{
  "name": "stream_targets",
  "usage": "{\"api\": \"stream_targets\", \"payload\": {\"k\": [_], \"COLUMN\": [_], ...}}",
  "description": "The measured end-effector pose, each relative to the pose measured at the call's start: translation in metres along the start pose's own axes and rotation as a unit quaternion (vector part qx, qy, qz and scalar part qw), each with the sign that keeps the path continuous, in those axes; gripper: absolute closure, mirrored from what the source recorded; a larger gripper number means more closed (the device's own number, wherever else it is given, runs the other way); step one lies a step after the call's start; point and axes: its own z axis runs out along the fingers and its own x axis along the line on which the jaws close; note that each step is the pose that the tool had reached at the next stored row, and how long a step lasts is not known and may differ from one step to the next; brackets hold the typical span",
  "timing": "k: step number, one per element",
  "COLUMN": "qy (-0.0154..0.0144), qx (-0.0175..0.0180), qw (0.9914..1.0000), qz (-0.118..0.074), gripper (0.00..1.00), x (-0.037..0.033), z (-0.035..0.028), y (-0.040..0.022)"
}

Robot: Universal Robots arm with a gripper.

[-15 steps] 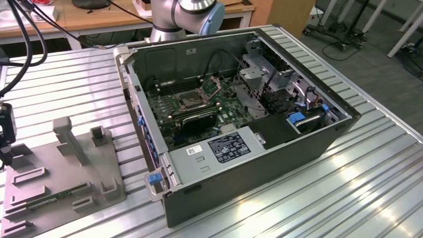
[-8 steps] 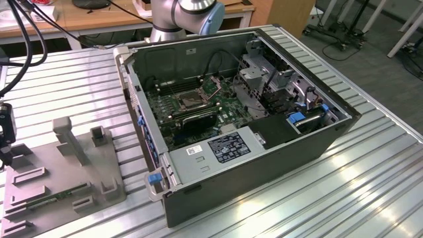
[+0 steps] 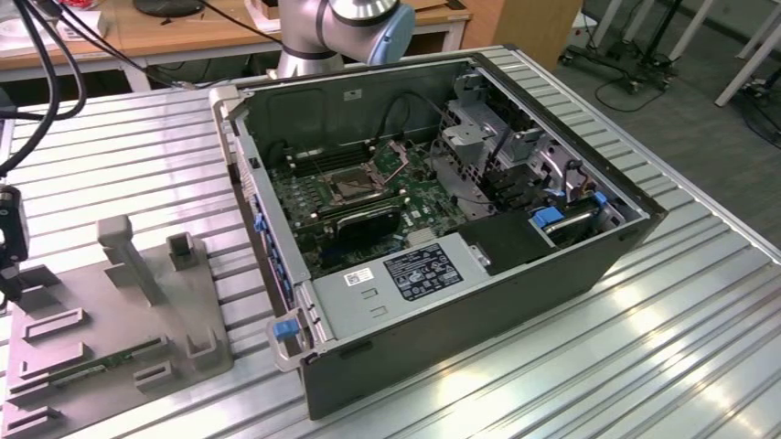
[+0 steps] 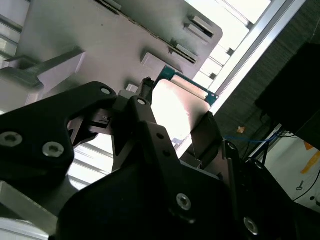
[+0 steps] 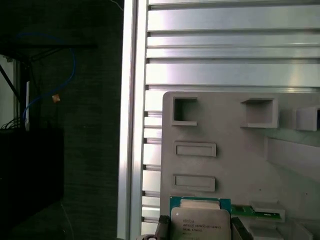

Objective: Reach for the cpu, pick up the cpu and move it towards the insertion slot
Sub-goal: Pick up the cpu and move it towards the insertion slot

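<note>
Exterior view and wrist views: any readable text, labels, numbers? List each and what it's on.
cpu, first wrist view: several lines of print on its metal face, too small to read.
black label on the metal cover inside the computer case, exterior view: print and symbols, unreadable.
white sticker beside that label: unreadable.
No text can be quoted.

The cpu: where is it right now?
In the first wrist view the cpu is held in the gripper above the grey fixture plate, at its edge nearest the table rim, beside a green circuit strip.
</note>
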Motion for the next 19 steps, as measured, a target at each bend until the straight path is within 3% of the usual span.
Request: {"api": "stream_targets", "payload": {"k": [6, 19], "qy": [0.0, -0.0001], "qx": [-0.0001, -0.0006], "qw": [1.0, 1.0], "qz": [0.0, 0.0], "gripper": [0.45, 0.45], "x": [0.0001, 0.0001], "z": [-0.01, -0.0246], "y": [-0.0008, -0.0019]}}
